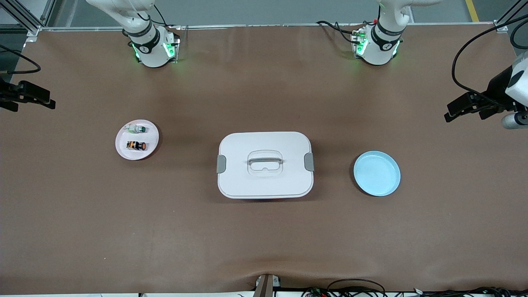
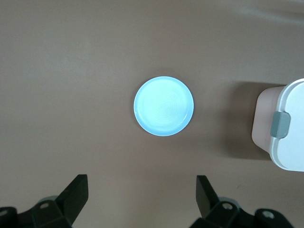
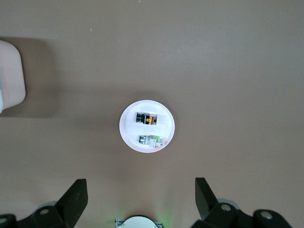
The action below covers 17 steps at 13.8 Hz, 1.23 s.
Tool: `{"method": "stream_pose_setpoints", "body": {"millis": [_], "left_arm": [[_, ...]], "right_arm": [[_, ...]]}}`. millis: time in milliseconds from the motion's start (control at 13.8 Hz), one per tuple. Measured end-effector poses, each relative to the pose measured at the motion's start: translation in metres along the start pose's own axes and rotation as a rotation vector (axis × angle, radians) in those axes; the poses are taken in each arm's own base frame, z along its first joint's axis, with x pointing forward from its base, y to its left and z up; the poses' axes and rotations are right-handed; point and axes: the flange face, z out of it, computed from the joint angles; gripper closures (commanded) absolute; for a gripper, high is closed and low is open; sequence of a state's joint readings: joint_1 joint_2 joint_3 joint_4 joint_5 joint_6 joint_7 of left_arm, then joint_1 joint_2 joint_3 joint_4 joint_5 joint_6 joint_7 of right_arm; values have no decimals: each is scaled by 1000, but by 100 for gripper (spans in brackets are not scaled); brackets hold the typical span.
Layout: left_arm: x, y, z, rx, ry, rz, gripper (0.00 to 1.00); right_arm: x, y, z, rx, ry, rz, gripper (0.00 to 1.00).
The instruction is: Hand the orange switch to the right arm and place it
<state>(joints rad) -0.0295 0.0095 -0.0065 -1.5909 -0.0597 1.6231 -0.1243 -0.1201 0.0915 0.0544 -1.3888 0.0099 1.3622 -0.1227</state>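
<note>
The orange switch [image 1: 136,145] [image 3: 146,118], black with an orange cap, lies on its side on a small white plate [image 1: 151,150] [image 3: 130,129] toward the right arm's end of the table. A green-capped switch [image 1: 137,129] [image 3: 152,140] lies on the same plate, farther from the front camera. My right gripper [image 3: 141,187] hangs open and empty high over that plate. My left gripper [image 2: 141,185] hangs open and empty high over an empty light blue plate [image 1: 376,173] [image 2: 164,106] toward the left arm's end.
A white lidded box [image 1: 247,181] [image 2: 289,128] [image 3: 9,71] with a top handle and grey side clasps stands mid-table between the two plates. Brown mat covers the table. Cables lie along the front edge.
</note>
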Motion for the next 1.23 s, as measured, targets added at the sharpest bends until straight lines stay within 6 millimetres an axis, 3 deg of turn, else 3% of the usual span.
{"method": "stream_pose_setpoints", "body": {"millis": [1015, 1233], "left_arm": [[-1, 0, 1, 5, -5, 2, 0], [-3, 2, 2, 74, -15, 74, 0]], "right_arm": [[1, -14, -14, 10, 51, 112, 0], [0, -19, -18, 8, 59, 103, 0]]}}
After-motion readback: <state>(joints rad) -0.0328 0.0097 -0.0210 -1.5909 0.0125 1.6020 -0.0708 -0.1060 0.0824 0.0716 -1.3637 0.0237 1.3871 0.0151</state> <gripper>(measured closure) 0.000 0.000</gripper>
